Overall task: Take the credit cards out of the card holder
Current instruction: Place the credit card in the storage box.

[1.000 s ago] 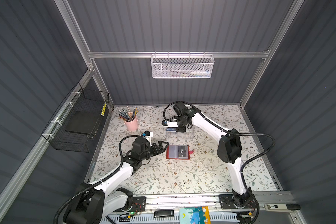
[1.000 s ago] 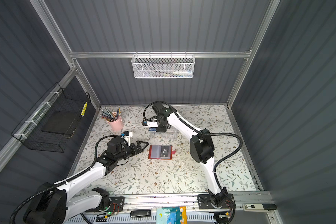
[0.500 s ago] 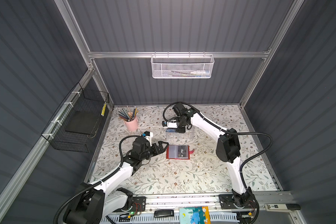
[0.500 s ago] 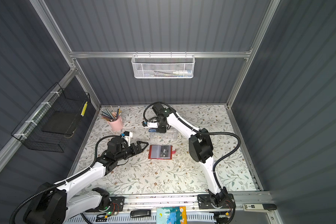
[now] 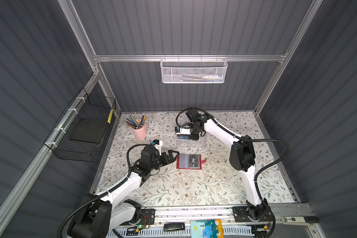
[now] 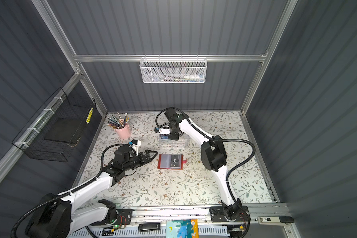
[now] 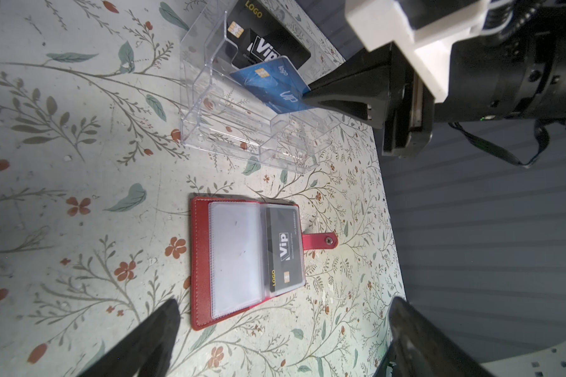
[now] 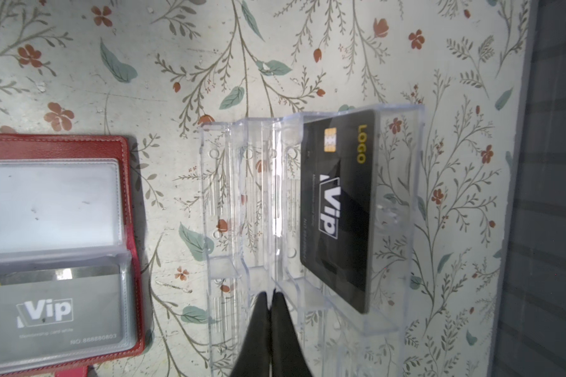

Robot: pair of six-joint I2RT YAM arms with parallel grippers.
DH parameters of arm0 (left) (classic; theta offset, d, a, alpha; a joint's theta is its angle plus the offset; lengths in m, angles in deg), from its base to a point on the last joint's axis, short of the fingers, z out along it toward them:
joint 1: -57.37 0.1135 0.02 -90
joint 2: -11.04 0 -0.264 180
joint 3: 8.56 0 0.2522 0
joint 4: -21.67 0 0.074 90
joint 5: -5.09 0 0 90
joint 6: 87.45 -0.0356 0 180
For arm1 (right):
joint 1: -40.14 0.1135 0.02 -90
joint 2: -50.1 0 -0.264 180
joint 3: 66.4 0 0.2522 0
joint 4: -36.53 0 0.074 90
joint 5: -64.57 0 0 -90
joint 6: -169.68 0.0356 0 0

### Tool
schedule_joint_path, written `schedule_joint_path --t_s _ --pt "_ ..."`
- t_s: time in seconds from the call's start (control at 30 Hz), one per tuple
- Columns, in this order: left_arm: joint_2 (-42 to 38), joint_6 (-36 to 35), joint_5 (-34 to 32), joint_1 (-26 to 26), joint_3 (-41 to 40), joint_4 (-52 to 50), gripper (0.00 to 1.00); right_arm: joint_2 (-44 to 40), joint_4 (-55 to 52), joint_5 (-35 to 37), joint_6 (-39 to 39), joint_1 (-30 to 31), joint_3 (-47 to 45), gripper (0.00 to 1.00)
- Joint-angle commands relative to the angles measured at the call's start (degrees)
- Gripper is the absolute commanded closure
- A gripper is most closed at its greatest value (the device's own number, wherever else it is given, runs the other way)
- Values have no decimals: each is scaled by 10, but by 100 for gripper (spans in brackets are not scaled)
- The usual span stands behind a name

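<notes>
Credit card, a blue thin plastic rectangle (image 7: 268, 86), is clamped by one end between the closed fingers of the right end effector (image 7: 308, 95), at upper centre of the left wrist view. That arm's own wrist view shows the two fingers (image 8: 258, 326) pressed together. The card's free end sits tilted inside the clear acrylic compartment box (image 7: 229, 137). A black "Vip" credit card (image 8: 337, 209) stands in the box's compartment nearest the back wall. Just below the box in both top views, at frame centre, the small red leather-like card holder (image 5: 189, 161) lies open flat on the floral-patterned desk (image 5: 194, 185), with its strap tab to frame right. Its right sleeve page holds a second black "Vip" card (image 7: 283, 249). The left end effector (image 5: 176, 155), fingers spread wide, sits just left of the holder, not touching it.
</notes>
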Motion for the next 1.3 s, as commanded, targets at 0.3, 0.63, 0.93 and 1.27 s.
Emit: schedule_joint_path --t_s 0.3,0.63,0.93,1.27 --pt "5 -14 1 7 1 8 0 43 -33 2 11 3 40 100" --pt "9 -11 5 10 -7 22 0 55 -28 8 8 11 45 100" --pt "6 -13 7 14 -10 20 0 75 -24 23 13 19 68 100" --pt "7 -13 11 18 -14 25 0 80 -19 29 12 24 68 93"
